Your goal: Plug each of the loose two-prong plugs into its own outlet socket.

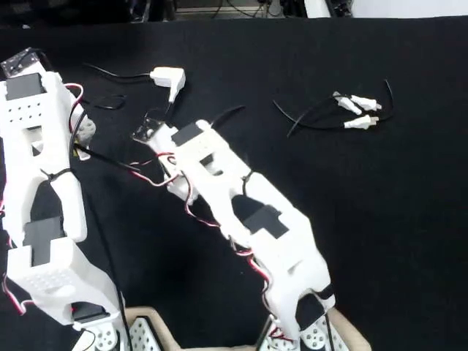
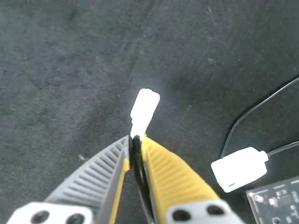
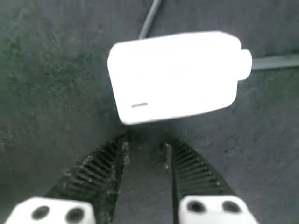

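Left wrist view — the left gripper (image 2: 134,140) is clamped on a thin black cable (image 2: 139,172), and a small white plug (image 2: 145,108) stands out just past its tips, over the dark table (image 2: 56,56). The white outlet block (image 2: 239,169) lies near it, off to one side and not touching. In the right wrist view the right gripper (image 3: 145,144) stands parted with nothing between its pads, the block just beyond them. Three more loose plugs (image 1: 358,111) lie well apart from the block in the high view. The step in hand looks like bringing the first plug to its socket. Next the plug must be swung round to face the block — no prongs or socket holes can be made out — while the right gripper probably needs to close on the block and steady it.
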You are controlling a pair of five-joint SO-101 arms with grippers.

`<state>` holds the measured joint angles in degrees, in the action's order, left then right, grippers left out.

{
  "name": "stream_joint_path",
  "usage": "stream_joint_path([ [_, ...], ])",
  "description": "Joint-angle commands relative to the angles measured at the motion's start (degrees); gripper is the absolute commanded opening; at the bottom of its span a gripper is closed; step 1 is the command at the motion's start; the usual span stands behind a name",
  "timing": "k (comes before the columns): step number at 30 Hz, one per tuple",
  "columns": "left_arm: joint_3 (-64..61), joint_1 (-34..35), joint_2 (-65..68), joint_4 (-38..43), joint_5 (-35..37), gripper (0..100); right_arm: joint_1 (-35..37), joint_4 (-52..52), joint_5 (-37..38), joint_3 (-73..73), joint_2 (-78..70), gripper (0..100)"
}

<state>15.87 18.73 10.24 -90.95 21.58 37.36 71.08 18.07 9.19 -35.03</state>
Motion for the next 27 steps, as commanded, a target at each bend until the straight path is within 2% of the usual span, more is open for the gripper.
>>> stream_joint_path([
  [1, 3.2, 0.5, -1.0, 0.4, 0.4, 3, 3.8, -6.5, 0.0, 0.3, 1.1, 11.9],
  [10, 3.1, 1.2, -1.0, 0.4, 0.6, 3, 4.2, -16.5, 0.0, 2.3, 0.9, 11.9],
  [14, 3.3, 2.1, -1.0, 0.4, 0.7, 3, 4.4, -17.0, 0.0, 1.8, 1.3, 11.9],
  [21, 3.3, 1.6, -1.0, 0.4, 0.7, 3, 1.7, -1.1, 0.4, 4.4, 5.5, 11.9],
  [24, 3.5, 1.5, -1.0, 0.4, 0.7, 3, -3.2, 5.2, 0.0, 4.1, 7.9, 11.9],
  [27, 5.1, 0.2, -0.6, 0.2, 0.7, 3, -11.3, 9.0, -1.7, 2.9, 8.8, 11.8],
])
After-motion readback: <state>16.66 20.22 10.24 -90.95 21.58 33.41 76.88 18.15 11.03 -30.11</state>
